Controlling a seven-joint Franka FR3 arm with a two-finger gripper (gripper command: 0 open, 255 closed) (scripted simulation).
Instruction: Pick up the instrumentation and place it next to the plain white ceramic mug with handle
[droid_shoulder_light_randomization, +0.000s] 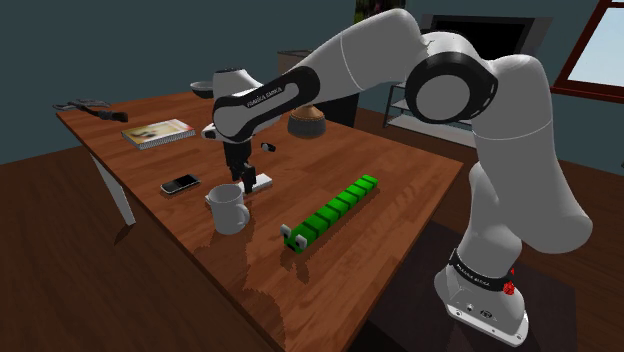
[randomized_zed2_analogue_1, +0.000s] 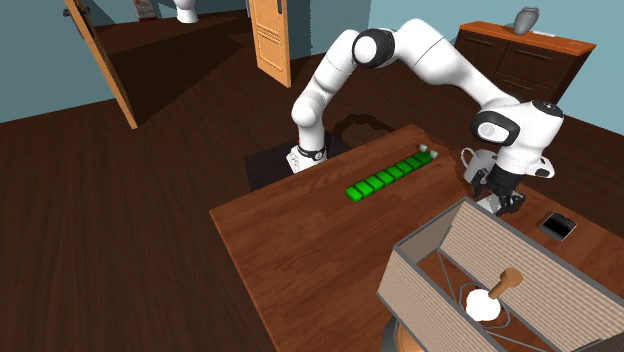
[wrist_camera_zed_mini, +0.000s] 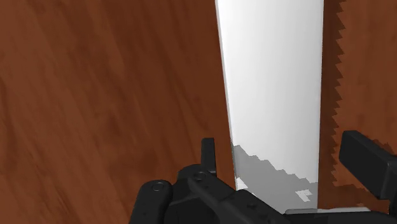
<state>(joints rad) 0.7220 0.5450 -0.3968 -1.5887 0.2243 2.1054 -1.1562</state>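
The instrumentation is a flat white slab (droid_shoulder_light_randomization: 263, 182) lying on the wooden table (droid_shoulder_light_randomization: 400, 180), just behind the white mug with a handle (droid_shoulder_light_randomization: 228, 208). My black gripper (droid_shoulder_light_randomization: 243, 182) points down over the slab's end nearest the mug. In the wrist view the slab (wrist_camera_zed_mini: 273, 83) runs between the fingers of the gripper (wrist_camera_zed_mini: 286, 165), which is open. One finger stands close to the slab's edge, while a strip of bare wood shows between the slab and the other finger (wrist_camera_zed_mini: 368, 162). The second exterior view shows the gripper (randomized_zed2_analogue_1: 497, 195) right beside the mug (randomized_zed2_analogue_1: 478, 160).
A row of green blocks (droid_shoulder_light_randomization: 330, 212) lies toward the stand. A phone (droid_shoulder_light_randomization: 180, 184), a spiral notebook (droid_shoulder_light_randomization: 158, 132), a dark bowl (droid_shoulder_light_randomization: 306, 122) and a dark tool (droid_shoulder_light_randomization: 95, 108) lie further out. A lamp with a big ribbed shade (randomized_zed2_analogue_1: 500, 280) stands at the table's far end.
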